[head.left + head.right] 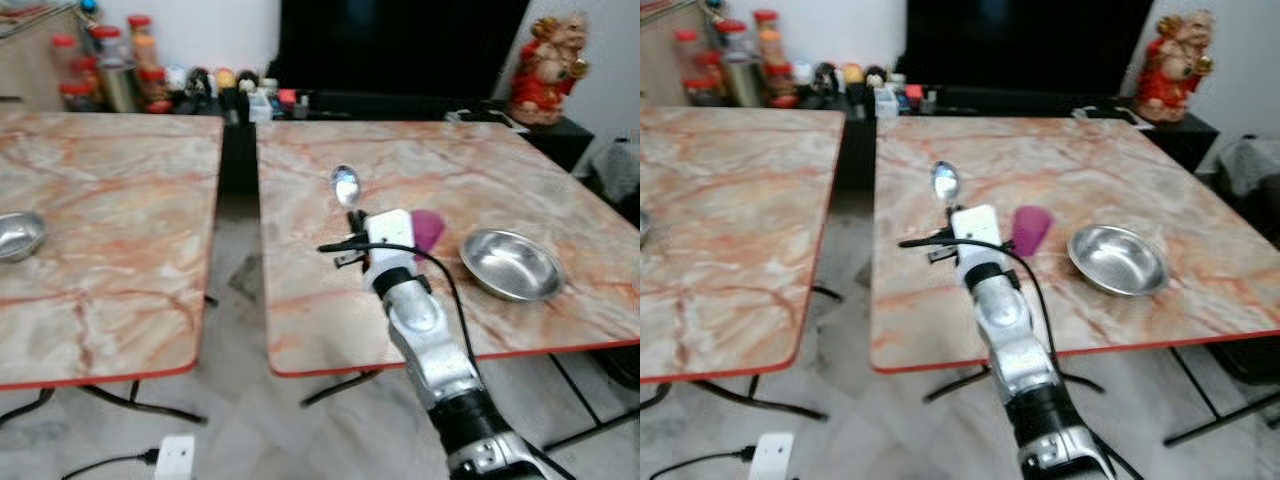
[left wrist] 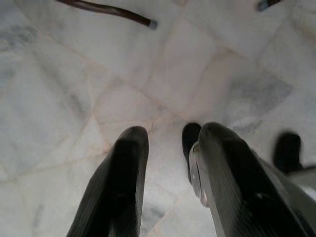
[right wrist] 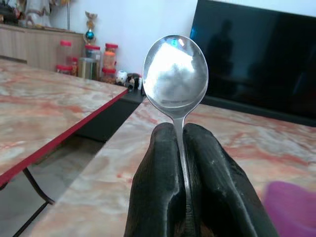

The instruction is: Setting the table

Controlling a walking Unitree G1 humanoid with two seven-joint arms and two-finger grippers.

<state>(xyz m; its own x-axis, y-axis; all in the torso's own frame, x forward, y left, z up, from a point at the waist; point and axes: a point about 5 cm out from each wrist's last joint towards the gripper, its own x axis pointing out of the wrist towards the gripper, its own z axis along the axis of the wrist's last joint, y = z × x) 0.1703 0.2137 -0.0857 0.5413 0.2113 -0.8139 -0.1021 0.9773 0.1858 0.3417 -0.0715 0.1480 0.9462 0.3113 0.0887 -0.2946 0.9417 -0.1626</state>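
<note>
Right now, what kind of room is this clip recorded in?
Most likely a living or dining room in a home. A large dark television stands against the wall, two marble-patterned tables sit on a tiled floor, and jars line the low cabinet. The right gripper holds a spoon.

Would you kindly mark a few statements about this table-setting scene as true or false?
1. The right gripper holds a shiny metal spoon, jaws shut on its handle. True.
2. The purple plastic cup sits inside the round steel bowl. False: it stands beside it on the marble-patterned table.
3. The left gripper hangs over the pale tiled floor. True.
4. The spoon lies flat on the table. False: it is held upright.
</note>
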